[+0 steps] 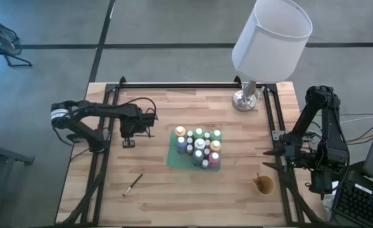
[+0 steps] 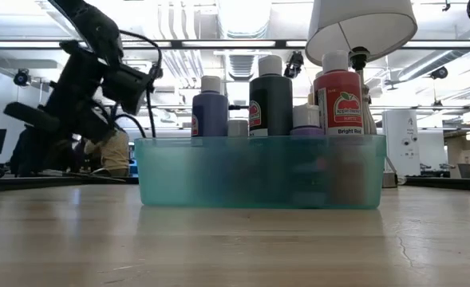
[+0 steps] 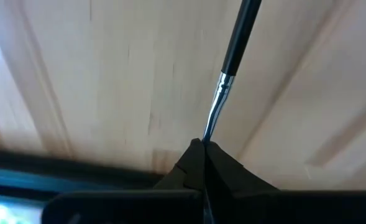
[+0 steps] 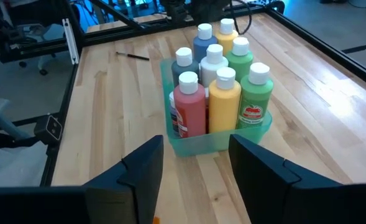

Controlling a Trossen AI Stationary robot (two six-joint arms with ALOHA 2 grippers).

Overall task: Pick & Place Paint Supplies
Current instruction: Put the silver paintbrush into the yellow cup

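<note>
Your left claw [image 3: 202,148] pinches a brush [image 3: 231,56] left of the green tray [image 1: 172,158]; lift straight, keeping it clamped.

Two brushes [image 1: 133,184] – one on the desk, one gripped; about a dozen paint bottles [image 1: 199,147]; one tray [image 1: 172,157]; one lamp [image 1: 271,38]; one cup [image 1: 263,185].

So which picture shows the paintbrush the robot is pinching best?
The left wrist view: the brush fills it, pinched in the shut left gripper. The high view shows it only as a thin dark line beside that gripper. The low and right wrist views don't show it clearly.
</note>
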